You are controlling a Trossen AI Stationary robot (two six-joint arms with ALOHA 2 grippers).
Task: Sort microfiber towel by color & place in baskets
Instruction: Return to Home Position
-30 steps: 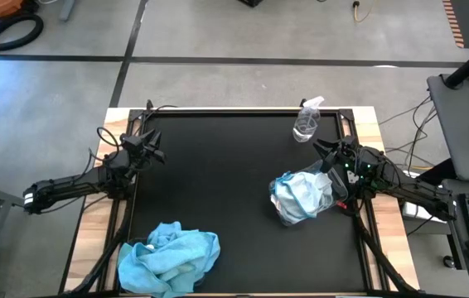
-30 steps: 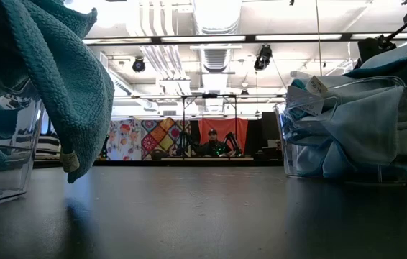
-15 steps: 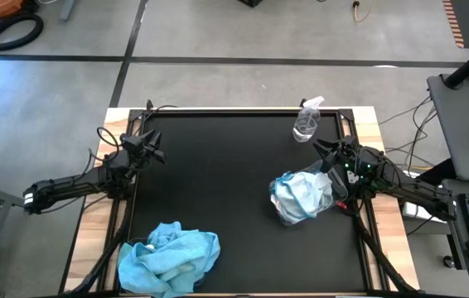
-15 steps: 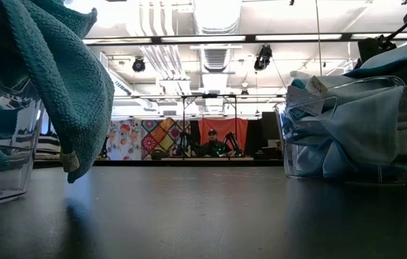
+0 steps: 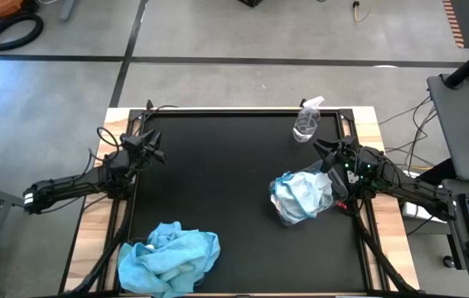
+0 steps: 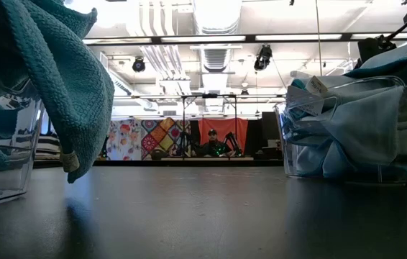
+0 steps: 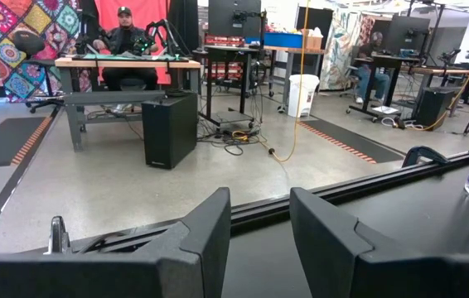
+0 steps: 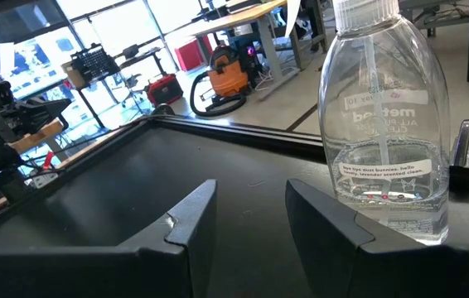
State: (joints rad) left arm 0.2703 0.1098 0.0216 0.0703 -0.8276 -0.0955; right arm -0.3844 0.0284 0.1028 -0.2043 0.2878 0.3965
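Bright sky-blue microfiber towels (image 5: 168, 257) are heaped at the table's near left. In the low view they fill one clear basket (image 6: 2, 169), and one towel (image 6: 60, 86) hangs over its rim. Pale whitish-blue towels (image 5: 301, 194) fill the other clear basket (image 6: 354, 144) at the right. My left gripper (image 5: 157, 150) hovers level at the table's left edge, open, with nothing between its fingers (image 7: 259, 207). My right gripper (image 5: 322, 150) is open too (image 8: 251, 194); it hovers at the right edge, just beyond the pale towels' basket.
A clear spray bottle (image 5: 307, 121) stands at the far right of the black table top, in front of my right gripper (image 8: 384, 124). The table's raised black rim (image 5: 243, 109) runs around the top. A person (image 7: 124, 37) sits at a desk in the room beyond.
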